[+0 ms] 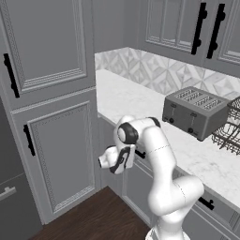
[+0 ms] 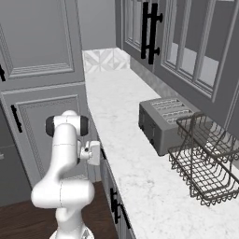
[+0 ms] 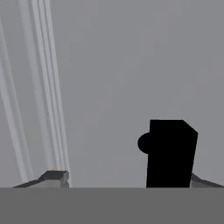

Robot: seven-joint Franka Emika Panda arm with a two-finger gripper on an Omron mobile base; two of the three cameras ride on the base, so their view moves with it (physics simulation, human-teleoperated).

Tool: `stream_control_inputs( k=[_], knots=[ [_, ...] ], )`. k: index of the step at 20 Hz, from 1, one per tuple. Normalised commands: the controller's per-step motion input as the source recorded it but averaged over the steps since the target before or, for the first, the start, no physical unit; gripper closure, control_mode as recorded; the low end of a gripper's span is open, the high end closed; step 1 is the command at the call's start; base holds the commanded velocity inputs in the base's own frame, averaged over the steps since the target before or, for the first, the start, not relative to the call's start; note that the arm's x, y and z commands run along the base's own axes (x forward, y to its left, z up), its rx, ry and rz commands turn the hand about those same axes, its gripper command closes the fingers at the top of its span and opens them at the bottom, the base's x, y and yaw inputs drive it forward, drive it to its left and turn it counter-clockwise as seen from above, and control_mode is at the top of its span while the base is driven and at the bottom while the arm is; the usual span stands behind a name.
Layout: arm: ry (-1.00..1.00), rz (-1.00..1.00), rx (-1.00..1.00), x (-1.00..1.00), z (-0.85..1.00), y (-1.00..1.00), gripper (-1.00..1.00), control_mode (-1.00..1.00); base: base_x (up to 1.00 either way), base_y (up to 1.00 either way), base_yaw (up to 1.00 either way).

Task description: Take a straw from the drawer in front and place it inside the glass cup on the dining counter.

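My gripper (image 3: 129,179) stands open against the grey panelled front of the drawer (image 3: 109,87), just under the counter edge. The end of the drawer's black bar handle (image 3: 170,153) sits between my fingers, close to the right fingertip (image 3: 201,182). In the left base view the hand (image 1: 115,159) reaches sideways to the handle (image 1: 139,153). From the right base view the gripper (image 2: 99,154) touches the drawer front below the counter lip. The drawer looks shut. The straw, the glass cup and the dining counter are out of view.
A grey toaster (image 1: 197,110) and a wire dish rack (image 2: 205,163) stand on the marble wall counter (image 1: 126,98). Tall grey cabinet doors (image 1: 56,154) rise to the left. More black handles (image 2: 115,198) mark the fronts lower down. A dark wood floor (image 1: 93,215) lies beneath.
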Motion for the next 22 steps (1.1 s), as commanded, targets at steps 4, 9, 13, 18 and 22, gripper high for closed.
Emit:
stream_control_inputs(
  k=[4, 9, 13, 18, 22],
  knots=[
    [-0.06, 0.0, -0.03, -0.33, -0.03, 0.0, 1.0, -1.0, 0.0, 0.0, 0.0],
    [-0.01, 0.0, 0.0, -0.53, 0.0, 0.21, 1.0, -1.0, 0.0, 0.0, 0.0],
    [0.0, 0.0, 0.0, -0.61, 0.0, 0.6, 1.0, -1.0, 0.0, 0.0, 0.0],
    [0.0, 0.0, 0.02, -0.88, 0.02, 0.77, 1.0, -1.0, 0.0, 0.0, 0.0],
    [0.0, 0.0, 0.01, -0.94, 0.09, 0.94, 1.0, -1.0, 0.0, 0.0, 0.0]
  ],
)
